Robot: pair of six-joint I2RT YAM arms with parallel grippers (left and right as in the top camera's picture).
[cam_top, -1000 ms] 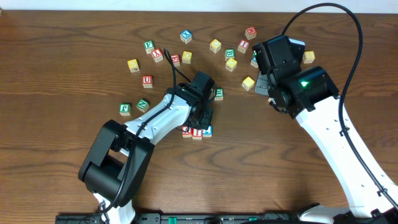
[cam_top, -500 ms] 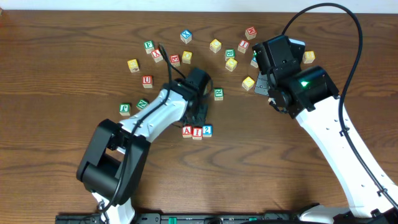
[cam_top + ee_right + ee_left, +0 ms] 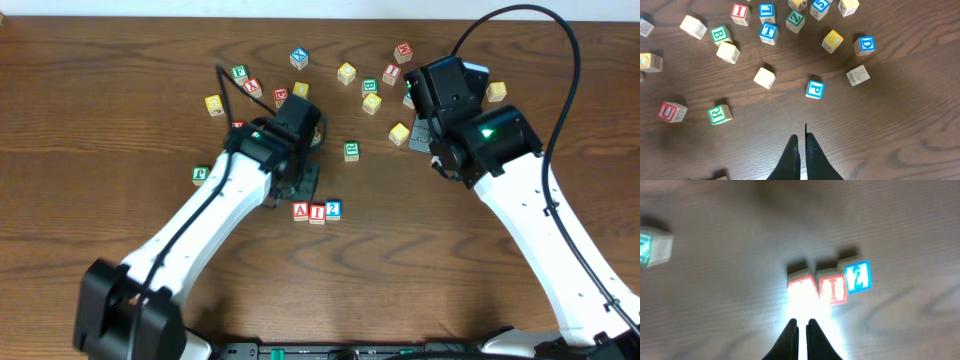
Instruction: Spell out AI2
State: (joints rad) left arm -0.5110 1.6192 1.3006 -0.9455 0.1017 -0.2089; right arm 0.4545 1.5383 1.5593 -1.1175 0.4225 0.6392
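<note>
Here the A cube [image 3: 301, 211], I cube [image 3: 317, 212] and 2 cube [image 3: 333, 209] lie in a close row on the worktop [image 3: 120, 120], apparently touching and reading AI2, so the spelling looks complete. Risk: the left end effector [image 3: 801, 326] is poised near the A cube, on the side away from the robot's base. A low or sideways move could clip that cube and skew or split the word. The 2 cube sits slightly out of line with the A cube. Pose: left arm stretched forward over the worktop, fingers pressed together, holding nothing. Right end effector [image 3: 801, 137] likewise closed and empty, well apart from the A cube, above loose cubes [image 3: 764, 77].
</note>
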